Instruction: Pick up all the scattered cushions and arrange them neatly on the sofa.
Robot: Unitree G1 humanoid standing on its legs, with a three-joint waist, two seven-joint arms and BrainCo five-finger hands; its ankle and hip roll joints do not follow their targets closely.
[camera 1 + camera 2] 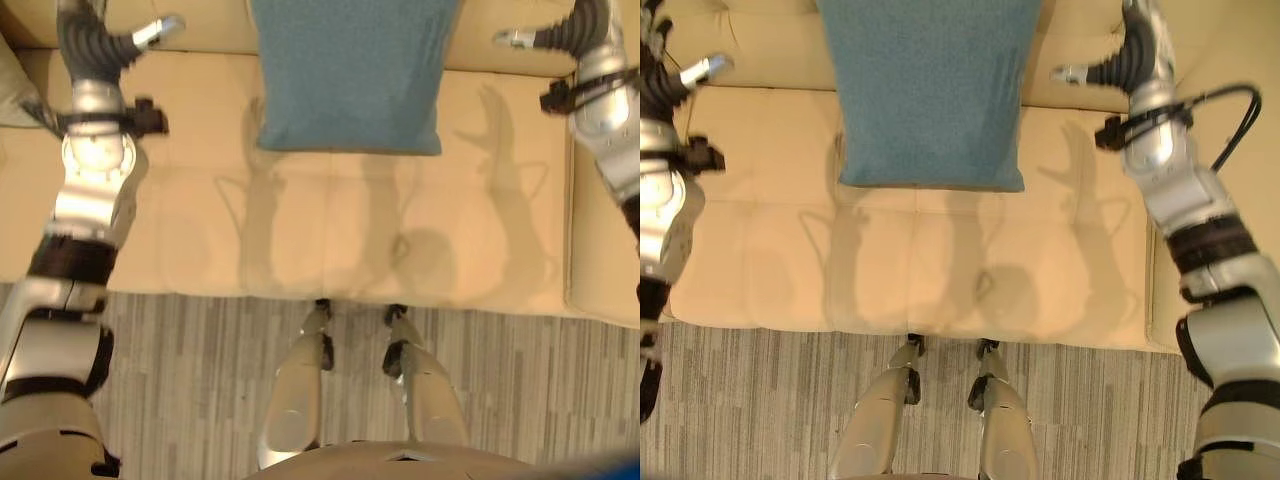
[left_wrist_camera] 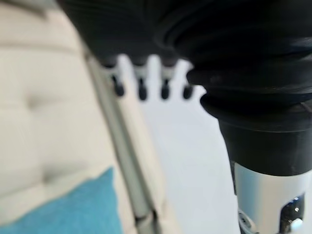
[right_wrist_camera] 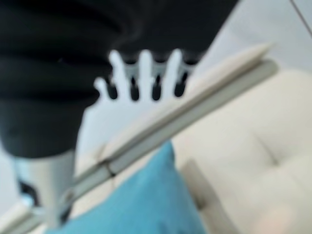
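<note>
A teal-blue cushion (image 1: 350,70) stands upright at the middle of the beige sofa (image 1: 330,230), leaning on the backrest. Its corner also shows in the wrist views as blue cushion (image 2: 73,209) and blue cushion (image 3: 141,200). My left hand (image 1: 100,45) is raised over the seat to the cushion's left, apart from it. In its own view the fingers (image 2: 140,87) are straight and hold nothing. My right hand (image 1: 1125,60) hovers to the cushion's right at the same height, also apart. Its fingers (image 3: 144,70) are spread straight with nothing in them.
A pale beige cushion (image 1: 12,85) pokes in at the sofa's far left. The sofa's armrest (image 1: 605,250) bounds the seat on the right. Grey striped carpet (image 1: 200,380) lies in front of the sofa.
</note>
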